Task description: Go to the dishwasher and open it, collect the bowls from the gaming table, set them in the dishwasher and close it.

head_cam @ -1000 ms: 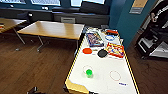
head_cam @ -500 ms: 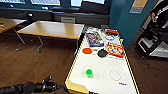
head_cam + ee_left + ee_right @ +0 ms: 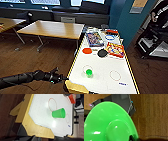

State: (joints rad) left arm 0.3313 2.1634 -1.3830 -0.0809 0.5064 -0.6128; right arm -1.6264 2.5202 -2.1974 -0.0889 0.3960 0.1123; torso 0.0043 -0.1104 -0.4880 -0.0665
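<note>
Risk lay mostly at the near corner of the gaming table (image 3: 105, 75). In the head view the left gripper (image 3: 55, 78) hung low beside that yellow corner, and whether its fingers were open or closed I could not tell. A reach across from there could, in my judgement, clip the frame or knock over the green cup (image 3: 89, 73) standing on the white top near a red ring. Farther up the table lay an orange bowl (image 3: 87, 50), a dark disc (image 3: 102, 53), two game boxes, one of them the red box (image 3: 115, 49), and a blue-and-white dish (image 3: 110, 37); a wooden table (image 3: 53, 29) stood just beside the far end.

From the left wrist, the cup (image 3: 59, 113) stood well apart from the corner, with bare white surface between.

From the right wrist, a bright green bowl (image 3: 109, 125) sat close against the camera over brown floor (image 3: 151, 114). It looked carried by the right gripper, though the fingers were hidden; a loose hold could drop it.
</note>
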